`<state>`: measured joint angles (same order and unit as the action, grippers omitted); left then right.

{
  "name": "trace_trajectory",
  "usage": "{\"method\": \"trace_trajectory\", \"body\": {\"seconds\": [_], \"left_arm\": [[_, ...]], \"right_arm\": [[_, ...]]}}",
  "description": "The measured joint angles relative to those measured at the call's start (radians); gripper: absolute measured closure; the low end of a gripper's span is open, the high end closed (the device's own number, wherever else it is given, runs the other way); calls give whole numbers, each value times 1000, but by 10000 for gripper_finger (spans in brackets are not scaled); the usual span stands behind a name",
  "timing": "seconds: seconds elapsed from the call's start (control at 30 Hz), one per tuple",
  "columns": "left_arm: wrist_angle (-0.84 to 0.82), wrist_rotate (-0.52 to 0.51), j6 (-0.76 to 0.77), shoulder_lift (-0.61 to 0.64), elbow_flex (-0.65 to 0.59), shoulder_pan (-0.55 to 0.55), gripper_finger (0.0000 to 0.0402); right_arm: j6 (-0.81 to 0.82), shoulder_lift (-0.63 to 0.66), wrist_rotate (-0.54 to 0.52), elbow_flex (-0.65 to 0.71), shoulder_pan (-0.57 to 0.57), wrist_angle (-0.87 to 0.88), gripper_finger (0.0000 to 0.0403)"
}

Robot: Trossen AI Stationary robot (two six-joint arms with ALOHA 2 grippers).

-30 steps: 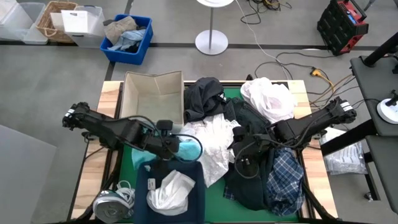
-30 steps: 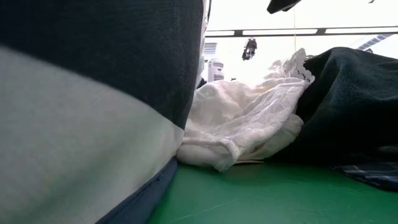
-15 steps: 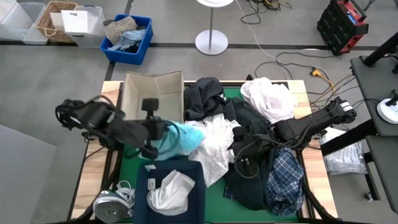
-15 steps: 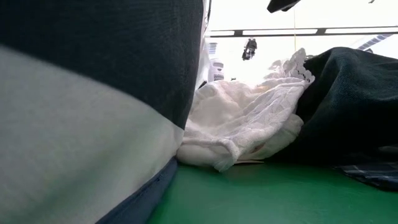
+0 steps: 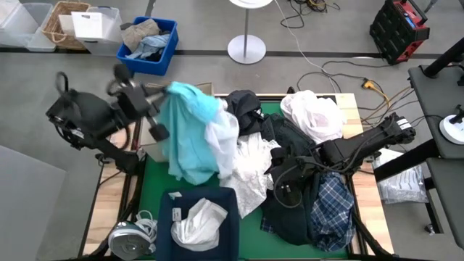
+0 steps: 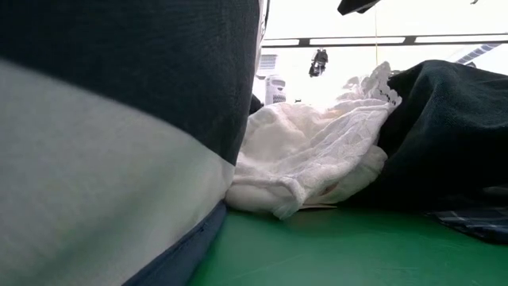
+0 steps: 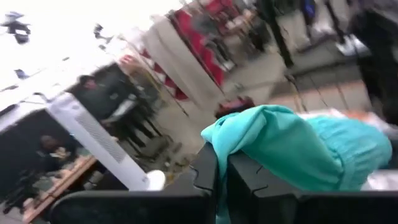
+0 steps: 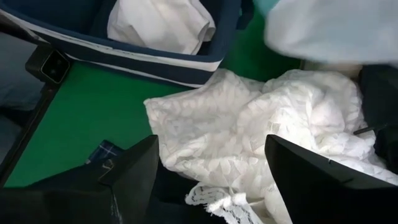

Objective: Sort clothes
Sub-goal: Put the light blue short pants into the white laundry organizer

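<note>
Your left gripper [image 5: 161, 98], at ten o'clock, is clenched on the limp teal garment [image 5: 190, 130]; right gripper [image 8: 208, 171] released. Light, drapey fabric: pinch bunched folds.

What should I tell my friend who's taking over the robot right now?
Left gripper: shut on the light teal garment, lifted by the beige bin.
Right gripper: open, low over the dark clothes, holding nothing.
Done: one white garment lies in the navy bin.
Left: white lace garment, plaid shirt, white heap and dark clothes remain on the green mat.
</note>
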<state>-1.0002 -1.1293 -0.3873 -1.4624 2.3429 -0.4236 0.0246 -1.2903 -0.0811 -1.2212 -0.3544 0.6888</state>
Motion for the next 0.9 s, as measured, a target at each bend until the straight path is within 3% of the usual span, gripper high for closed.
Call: {"method": "trace_trajectory", "body": {"seconds": [0.2,0.43,0.6,0.73,0.9], "left_arm": [[358,-15,-264,27,13,1,401],[706,-11,-682,27,13,4,401],[950,77,-935,21,13,33,401],[1054,187,-1009,28,13,92,401],[1046,270,-899,37,13,219,401]], "right_arm": [[-3,0,0,0,8,-11,129],[-16,0,0,0,21,-16,131],[-24,0,0,0,42,-19,123],[-26,0,0,0,59,-21,118],[-38,0,0,0,81,-21,120]]}}
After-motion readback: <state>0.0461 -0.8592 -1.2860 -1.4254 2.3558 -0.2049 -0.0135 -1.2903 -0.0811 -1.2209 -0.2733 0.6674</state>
